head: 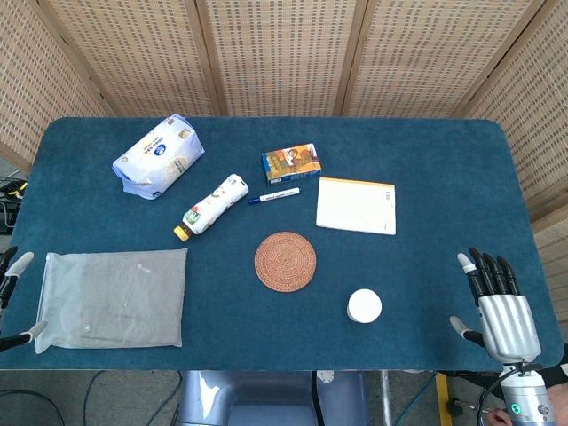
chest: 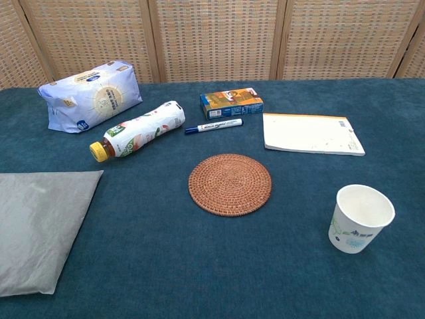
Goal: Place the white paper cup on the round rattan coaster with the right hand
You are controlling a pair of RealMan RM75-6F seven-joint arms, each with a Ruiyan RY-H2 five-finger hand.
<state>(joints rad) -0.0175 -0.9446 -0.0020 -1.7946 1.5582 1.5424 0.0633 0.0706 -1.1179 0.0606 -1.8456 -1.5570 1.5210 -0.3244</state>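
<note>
The white paper cup stands upright on the blue table, near the front edge and to the right of the round rattan coaster. The coaster lies bare at the table's middle. My right hand hovers at the front right corner, well right of the cup, fingers straight and apart, holding nothing. Of my left hand only fingertips show at the far left edge, apart and empty. Neither hand appears in the chest view.
Behind the coaster lie a marker, a small orange box, a notepad, a bottle on its side and a blue-white bag. A grey plastic pouch lies at front left.
</note>
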